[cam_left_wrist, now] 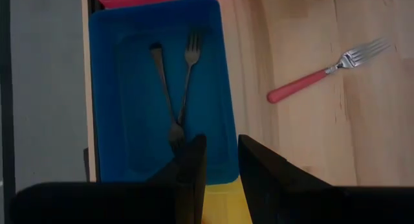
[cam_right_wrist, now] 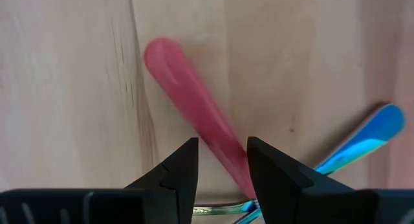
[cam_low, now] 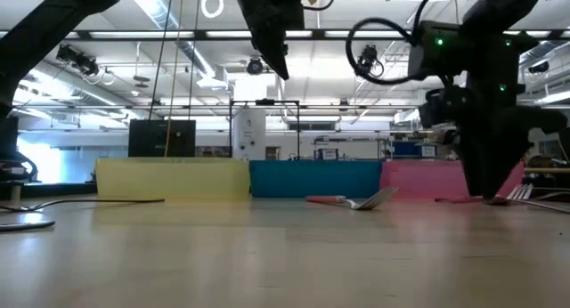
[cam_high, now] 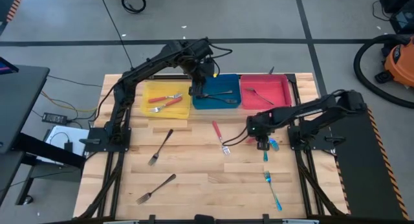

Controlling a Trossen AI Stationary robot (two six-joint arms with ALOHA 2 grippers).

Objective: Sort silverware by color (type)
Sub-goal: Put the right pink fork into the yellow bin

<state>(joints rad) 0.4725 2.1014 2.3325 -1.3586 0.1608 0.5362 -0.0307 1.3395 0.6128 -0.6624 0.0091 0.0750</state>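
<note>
We see three bins in a row along the table's [cam_high: 194, 185] far edge: yellow bin [cam_high: 150, 107], blue bin [cam_high: 217, 102], pink bin [cam_high: 266, 101]. The near half of the wood is mostly open, with two grey forks [cam_high: 160, 147] [cam_high: 156, 188] lying well apart on the left side.

Our left gripper [cam_high: 197, 89] hangs over the blue bin's left end, arm stretched across from the left post, fingers [cam_left_wrist: 194, 162] parted with a narrow gap, holding nothing. Two grey forks [cam_left_wrist: 174, 88] lie crossed in that bin.

Our right gripper [cam_high: 262, 144] is low at the table, right of centre, arm folded in from the right; fingers [cam_right_wrist: 184, 169] slightly apart, straddling a red handle [cam_right_wrist: 194, 114], grip not confirmed. Just beside it is a blue-handled fork [cam_high: 273, 145]; one more blue-handled fork lies nearer the front edge.

A red-handled fork [cam_high: 218, 136] sits mid-table. The yellow bin holds two red-handled pieces [cam_high: 165, 102]; the pink bin holds one grey fork [cam_high: 259, 94].
</note>
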